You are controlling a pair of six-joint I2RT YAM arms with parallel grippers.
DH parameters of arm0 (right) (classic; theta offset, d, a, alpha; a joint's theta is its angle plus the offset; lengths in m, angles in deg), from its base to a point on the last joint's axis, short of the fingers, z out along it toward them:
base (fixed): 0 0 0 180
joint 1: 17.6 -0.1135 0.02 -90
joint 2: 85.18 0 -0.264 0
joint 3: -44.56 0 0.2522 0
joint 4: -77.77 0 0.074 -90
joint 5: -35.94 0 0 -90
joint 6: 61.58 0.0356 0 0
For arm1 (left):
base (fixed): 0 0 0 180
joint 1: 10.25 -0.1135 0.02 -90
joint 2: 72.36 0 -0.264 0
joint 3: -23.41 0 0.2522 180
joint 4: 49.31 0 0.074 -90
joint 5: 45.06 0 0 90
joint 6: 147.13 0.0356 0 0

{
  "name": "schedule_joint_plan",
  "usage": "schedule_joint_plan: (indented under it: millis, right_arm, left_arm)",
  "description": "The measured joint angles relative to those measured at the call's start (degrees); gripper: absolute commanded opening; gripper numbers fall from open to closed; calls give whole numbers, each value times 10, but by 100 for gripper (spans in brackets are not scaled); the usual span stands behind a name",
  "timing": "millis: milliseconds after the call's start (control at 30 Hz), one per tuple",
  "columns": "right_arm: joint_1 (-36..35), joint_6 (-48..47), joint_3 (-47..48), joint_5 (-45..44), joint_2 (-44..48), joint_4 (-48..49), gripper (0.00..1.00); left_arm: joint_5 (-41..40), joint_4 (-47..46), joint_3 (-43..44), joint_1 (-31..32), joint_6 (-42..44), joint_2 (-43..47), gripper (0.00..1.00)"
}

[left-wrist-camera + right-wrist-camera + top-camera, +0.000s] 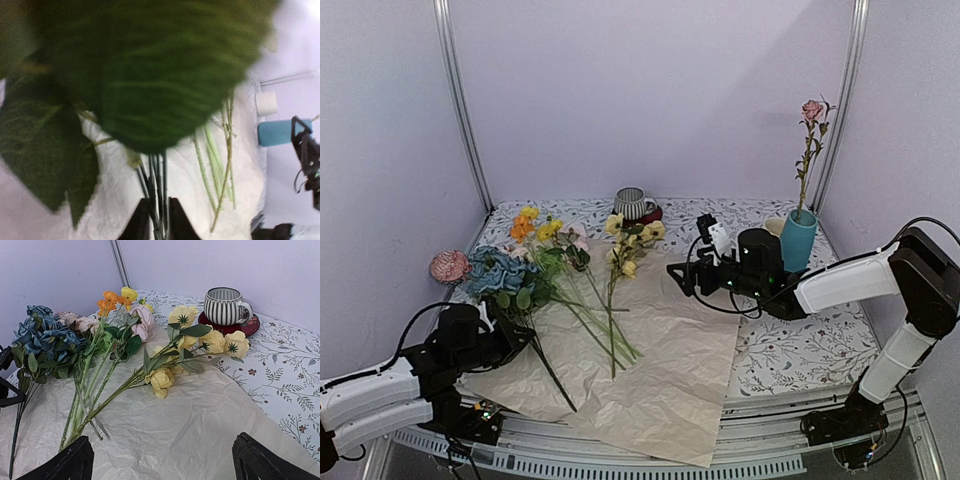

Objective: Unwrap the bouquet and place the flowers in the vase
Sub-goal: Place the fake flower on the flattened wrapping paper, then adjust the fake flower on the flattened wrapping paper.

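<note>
The peach paper [660, 360] lies spread flat, and the flowers rest loose on it: a blue bloom [500, 272], orange and yellow ones [525, 225], and yellow ones [630, 235]. The teal vase [798, 240] stands at the right with one pink rose [812, 110] in it. My left gripper [523, 336] is at the blue flower's dark stems. In the left wrist view my left gripper [159, 220] is slightly open around those stems [157, 180], under a big blurred leaf [150, 75]. My right gripper [678, 272] hovers open over the paper [190, 420], empty [162, 455].
A striped grey cup [634, 203] on a red saucer stands at the back. A cream mug [775, 226] sits beside the vase. One pink bloom [449, 265] lies off the paper by the left wall. Pale green stems [210, 160] lie right of my left fingers.
</note>
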Motion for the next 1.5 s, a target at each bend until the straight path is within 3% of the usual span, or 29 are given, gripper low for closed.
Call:
schedule_joint_plan:
  millis: [67,233,333,400,867,1267,1500]
  right_arm:
    - [0,0,1,0,0,-3,99]
    - [0,2,3,0,0,-4,99]
    - [0,7,3,-2,0,-6,99]
    - [0,14,4,-9,0,-9,99]
    - [6,63,22,-8,0,-37,99]
    - [9,128,94,23,-1,-126,100]
    - [-19,177,164,49,-80,-181,85]
  left_arm:
    - [-1,4,0,0,1,1,55]
    - [-22,69,20,0,6,16,71]
    - [-36,117,47,0,13,35,90]
    - [-46,147,69,0,21,51,96]
    - [-95,282,205,0,65,77,98]
    - [-129,308,293,0,114,87,97]
    - [-97,275,293,0,158,73,96]
